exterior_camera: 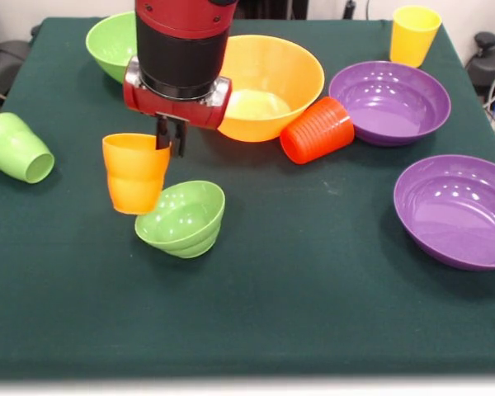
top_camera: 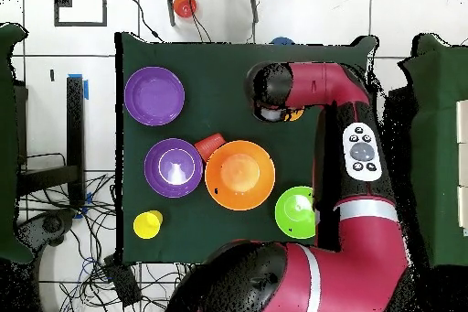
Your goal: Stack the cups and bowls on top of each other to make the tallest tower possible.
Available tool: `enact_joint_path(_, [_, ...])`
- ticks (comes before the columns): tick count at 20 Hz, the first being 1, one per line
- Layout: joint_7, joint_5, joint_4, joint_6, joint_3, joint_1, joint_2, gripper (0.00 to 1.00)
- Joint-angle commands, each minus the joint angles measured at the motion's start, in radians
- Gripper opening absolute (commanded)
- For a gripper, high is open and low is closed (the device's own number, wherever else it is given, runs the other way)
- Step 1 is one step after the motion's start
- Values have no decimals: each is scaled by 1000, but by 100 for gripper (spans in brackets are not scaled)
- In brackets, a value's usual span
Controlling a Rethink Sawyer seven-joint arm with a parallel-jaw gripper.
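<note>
My gripper (exterior_camera: 172,139) is shut on the right rim of the orange cup (exterior_camera: 134,175), which hangs upright, slightly tilted, at the table's left middle. In the overhead view the arm's head (top_camera: 274,96) hides the gripper and only a sliver of the orange cup (top_camera: 293,114) shows. The small light-green bowl (exterior_camera: 181,219) lies tilted right beside the cup. The light-green cup (exterior_camera: 16,147) lies on its side at the left edge. The red cup (exterior_camera: 318,130) lies on its side against the large orange-yellow bowl (exterior_camera: 290,62). The yellow cup (exterior_camera: 414,35) stands upright far right. No blue bowl shows.
The medium light-green bowl (exterior_camera: 107,43) sits at the far left behind the arm. Two purple bowls (exterior_camera: 389,101) (exterior_camera: 458,210) sit on the right. The green cloth (exterior_camera: 297,297) covers the table. In the overhead view my arm (top_camera: 361,171) spans the table's right side.
</note>
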Motion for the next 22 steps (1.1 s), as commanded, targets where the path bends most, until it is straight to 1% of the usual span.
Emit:
enact_joint_path(1, [135,5,53,-82,-18,46,52,0])
enact_joint_path(4, [127,11,35,-92,-18,50,60,0])
enact_joint_path(6, [123,13,52,-120,-16,50,51,0])
enact_joint_path(8, [119,31,68,-127,-9,45,41,0])
enact_joint_path(10, [97,61,78,-137,15,29,29,0])
enact_joint_path(11, [79,85,90,-136,34,19,12,0])
enact_joint_path(15, [38,153,117,-113,62,4,-41,0])
enact_joint_path(17, [24,171,123,-111,60,0,-48,0])
enact_joint_path(22, [-6,189,118,-82,37,3,-54,0])
